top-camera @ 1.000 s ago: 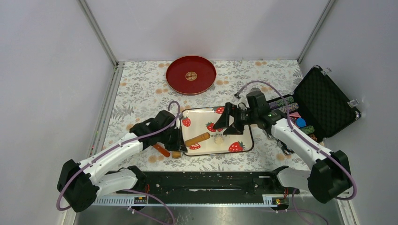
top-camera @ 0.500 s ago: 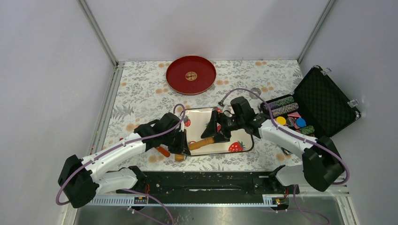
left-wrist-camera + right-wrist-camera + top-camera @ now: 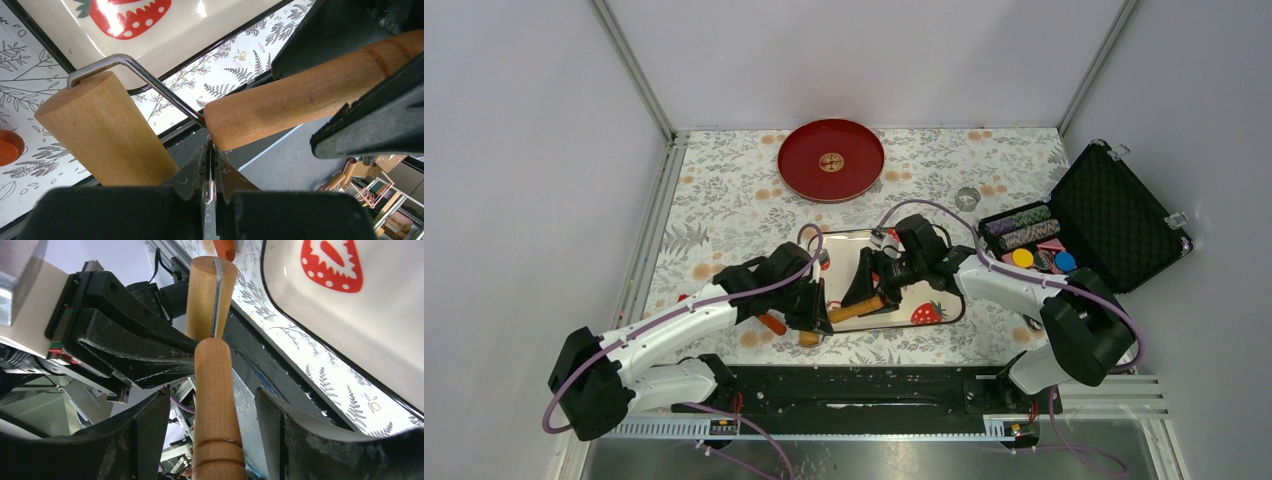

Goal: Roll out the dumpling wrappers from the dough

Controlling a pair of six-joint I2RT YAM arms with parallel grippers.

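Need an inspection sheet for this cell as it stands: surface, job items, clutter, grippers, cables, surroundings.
Surface: floral table cover, lying flat.
Job's things: rolling pin, handle over the near-left corner of the strawberry tray. Dumpling wrappers: none clearly seen, the right gripper hides the tray's middle. Red plate at the far side.
Clutter: open black case with poker chips; orange piece; small clear round thing.
Grippers: left gripper shut on the rolling pin's wire frame; right gripper open, jaws either side of the handle.
Cables: purple cable looped along each arm.
Surroundings: white walls, aluminium posts.
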